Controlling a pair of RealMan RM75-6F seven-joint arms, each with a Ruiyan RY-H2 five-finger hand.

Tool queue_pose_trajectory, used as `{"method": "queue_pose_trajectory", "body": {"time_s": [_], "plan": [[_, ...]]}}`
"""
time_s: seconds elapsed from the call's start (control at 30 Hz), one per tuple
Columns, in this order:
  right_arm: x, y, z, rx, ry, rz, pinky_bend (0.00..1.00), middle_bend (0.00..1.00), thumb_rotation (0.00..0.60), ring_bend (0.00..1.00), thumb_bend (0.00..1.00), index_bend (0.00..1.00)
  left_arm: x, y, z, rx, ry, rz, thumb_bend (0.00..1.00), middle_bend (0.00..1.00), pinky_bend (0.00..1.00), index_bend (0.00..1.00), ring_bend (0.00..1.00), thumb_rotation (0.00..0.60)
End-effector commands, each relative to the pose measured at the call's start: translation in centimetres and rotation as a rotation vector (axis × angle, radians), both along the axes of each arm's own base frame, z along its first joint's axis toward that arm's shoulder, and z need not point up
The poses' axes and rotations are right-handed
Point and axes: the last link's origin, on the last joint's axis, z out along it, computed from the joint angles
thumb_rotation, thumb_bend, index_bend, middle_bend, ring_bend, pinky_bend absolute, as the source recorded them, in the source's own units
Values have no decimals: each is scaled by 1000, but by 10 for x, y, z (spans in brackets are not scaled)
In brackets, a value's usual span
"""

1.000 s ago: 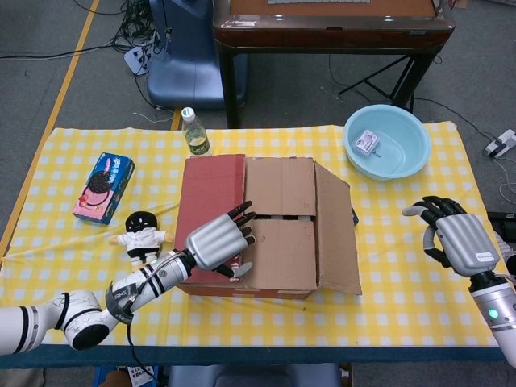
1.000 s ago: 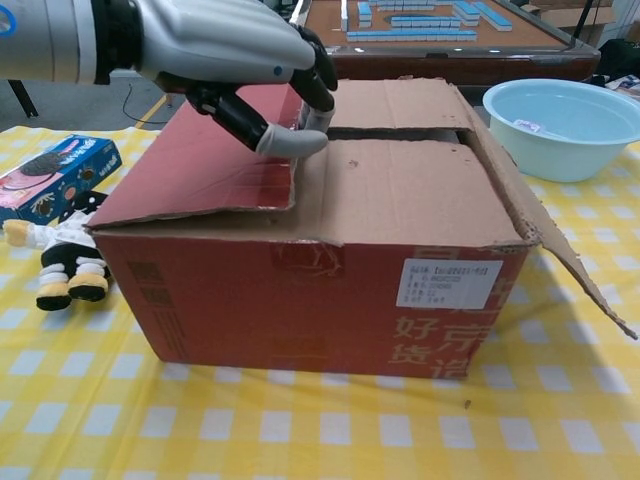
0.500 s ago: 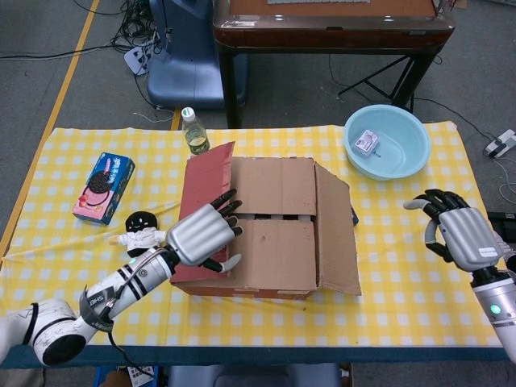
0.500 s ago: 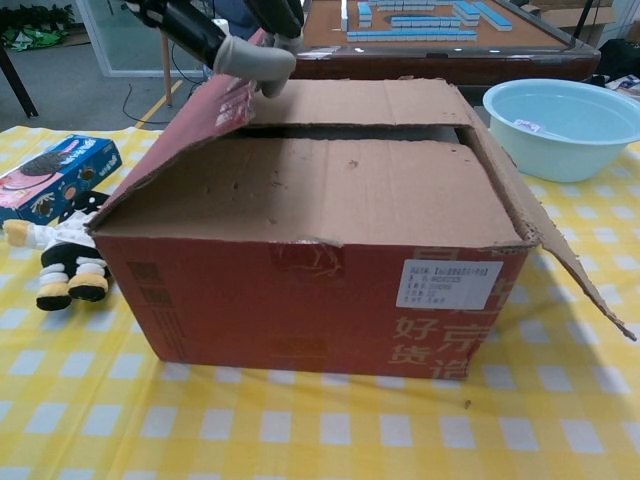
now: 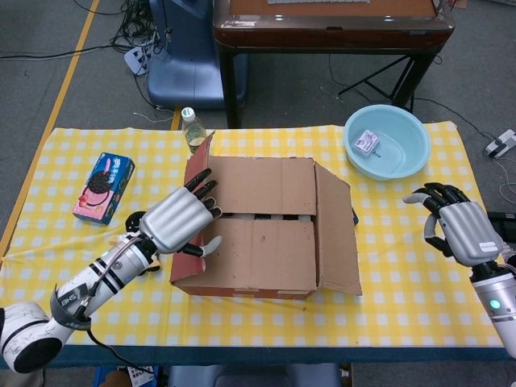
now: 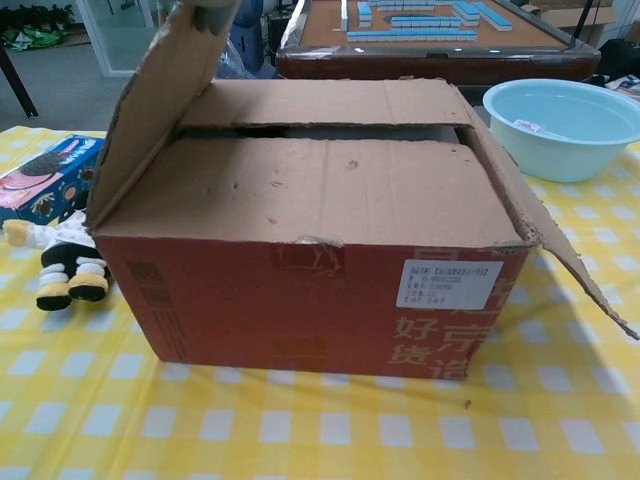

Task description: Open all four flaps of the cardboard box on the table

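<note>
The cardboard box [image 5: 262, 242] stands mid-table, red on the outside [image 6: 320, 290]. Its left flap [image 6: 160, 100] is lifted almost upright, and my left hand [image 5: 179, 223] grips it from the left side, with the thumb on the inner brown face. In the chest view only one fingertip [image 6: 205, 12] of that hand shows, at the flap's top edge. The right flap [image 5: 334, 230] hangs out and down over the box's right side. The far inner flap [image 5: 266, 185] and the near inner flap [image 5: 266, 254] lie flat and closed. My right hand [image 5: 457, 228] hovers right of the box, holding nothing, fingers apart.
A cookie box [image 5: 103, 187] and a small doll [image 5: 139, 230] lie left of the cardboard box. A bottle [image 5: 193, 133] stands behind its far left corner. At the back right sits a pale blue bowl [image 5: 387, 141] with a small packet [image 5: 367, 143] in it.
My left hand has swung the left flap up from flat on the box top to nearly upright and moved left with it. The right hand has barely shifted.
</note>
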Motion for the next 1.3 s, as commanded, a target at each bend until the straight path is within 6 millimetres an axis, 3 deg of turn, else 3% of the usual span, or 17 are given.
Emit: {"method": "queue_pose_trajectory", "body": {"time_s": [0.03, 0.5, 0.9, 1.1, 1.3], "plan": [[0, -1, 0, 1, -1, 0, 180, 283, 600, 165, 854, 297, -7, 3, 7, 26, 8, 15, 442, 441, 0, 537, 120, 84], [3, -7, -4, 16, -8, 11, 180, 282, 600, 165, 853, 297, -44, 9, 39, 119, 49, 79, 441, 441, 0, 537, 120, 85], [3, -8, -4, 20, -7, 8, 180, 282, 600, 165, 853, 297, -68, 10, 45, 152, 93, 139, 441, 441, 0, 521, 119, 83], [6, -6, -9, 45, 4, 17, 180, 280, 600, 165, 853, 297, -77, 10, 44, 181, 9, 206, 441, 429, 0, 462, 119, 85], [16, -9, -17, 87, 20, 49, 180, 277, 600, 165, 843, 297, -92, 12, 38, 165, -186, 340, 441, 364, 0, 357, 119, 96]]}}
